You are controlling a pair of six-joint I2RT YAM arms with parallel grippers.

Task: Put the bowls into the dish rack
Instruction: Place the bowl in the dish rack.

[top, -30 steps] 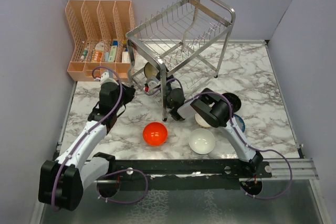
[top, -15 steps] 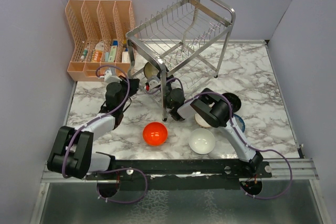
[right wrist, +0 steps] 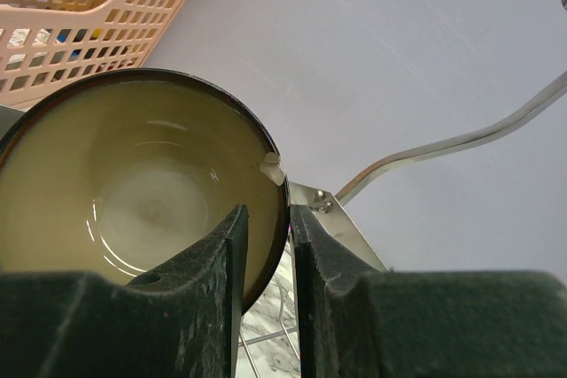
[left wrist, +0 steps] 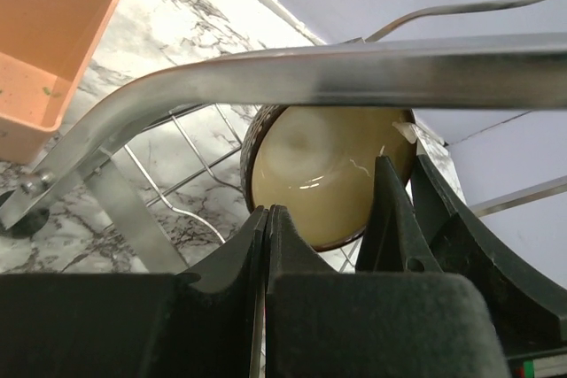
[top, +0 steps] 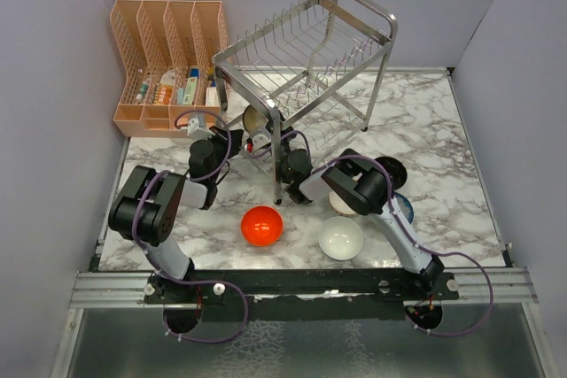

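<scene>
The dark brown bowl with a cream inside [top: 254, 119] stands on edge in the lower tier of the steel dish rack [top: 347, 8]. My right gripper [top: 264, 142] is shut on its rim; in the right wrist view the gripper [right wrist: 266, 227] pinches the bowl's [right wrist: 133, 192] right edge. My left gripper [top: 232, 141] is shut and empty, just left of the bowl [left wrist: 323, 174] and below a rack bar [left wrist: 354, 64]. The red-orange bowl [top: 262, 225] and white bowl [top: 341, 238] sit on the table in front. The beige-pink bowl [top: 340, 204] and blue-patterned bowl [top: 405, 208] are partly hidden by my right arm.
A peach slotted organiser [top: 168, 42] with small bottles stands at the back left, also in the left wrist view [left wrist: 53, 33]. The rack's front leg [top: 277, 165] stands between my two wrists. Grey walls close in the marble table [top: 443, 130].
My left arm has folded in and its gripper has moved right and back, up to the rack's lower tier beside the brown bowl. The right arm and the bowls have not moved.
</scene>
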